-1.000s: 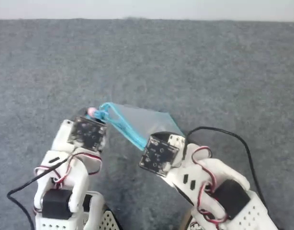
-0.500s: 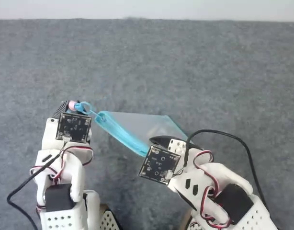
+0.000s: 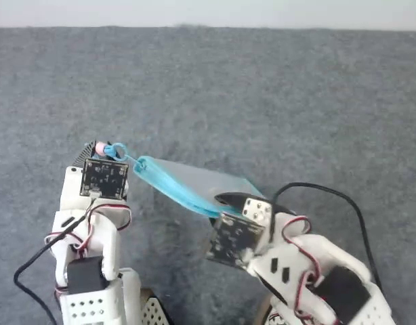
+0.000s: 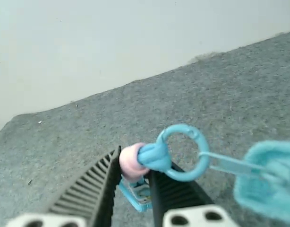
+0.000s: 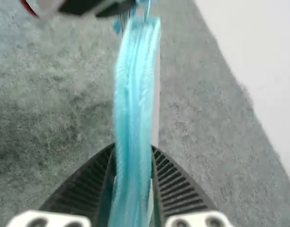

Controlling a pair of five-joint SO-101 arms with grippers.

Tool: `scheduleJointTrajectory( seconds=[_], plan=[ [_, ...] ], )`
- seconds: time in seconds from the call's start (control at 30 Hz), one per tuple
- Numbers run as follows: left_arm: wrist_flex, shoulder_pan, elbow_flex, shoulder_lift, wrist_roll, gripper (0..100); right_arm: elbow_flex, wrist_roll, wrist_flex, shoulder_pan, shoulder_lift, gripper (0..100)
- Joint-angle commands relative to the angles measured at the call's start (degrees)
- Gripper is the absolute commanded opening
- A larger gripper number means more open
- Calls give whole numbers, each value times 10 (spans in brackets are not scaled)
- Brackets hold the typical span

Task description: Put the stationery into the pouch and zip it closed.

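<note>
A clear pouch (image 3: 194,181) with a blue zipper edge (image 5: 134,90) hangs stretched between the two arms above the grey carpet. My left gripper (image 4: 133,177) is shut on the zipper pull, a pink bead and blue ring (image 4: 180,152) with a cord tab, at the pouch's left end (image 3: 106,150). At the pouch's other end my right gripper (image 5: 133,182) is shut on the zipper edge (image 3: 218,206). The zipper line runs straight from one gripper to the other. What lies inside the pouch cannot be made out.
Grey carpet (image 3: 296,101) covers the table all around, with a pale wall (image 3: 208,12) at the far edge. Both arm bodies and their red and black cables (image 3: 330,196) crowd the near edge.
The left gripper pulled the zipper pull leftward and away from the right gripper, stretching the pouch. The right arm drew back slightly toward the near edge with its end.
</note>
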Motion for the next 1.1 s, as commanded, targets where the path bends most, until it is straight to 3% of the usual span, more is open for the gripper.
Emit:
scheduleJointTrajectory(
  seconds=[0.0, 0.17, 0.27, 0.47, 0.63, 0.9, 1.07],
  plan=[
    [-33, -4, 1, -3, -4, 11, -40, 12, 26, 10, -24, 7],
    [1, 49, 3, -7, -1, 13, -30, 14, 14, 13, -10, 7],
    [18, 93, 3, -7, 0, 15, -29, 15, -12, 56, 11, 7],
    [47, 178, 3, -7, 42, 160, -33, 18, -134, 166, 129, 7],
    [47, 181, 3, -7, 97, 243, -74, 14, -225, 226, 271, 8],
    [47, 181, 5, -7, 132, 251, -178, 11, -259, 267, 488, 8],
    [44, 180, 15, -8, 128, 251, -243, -70, -224, 264, 589, 8]
  ],
)
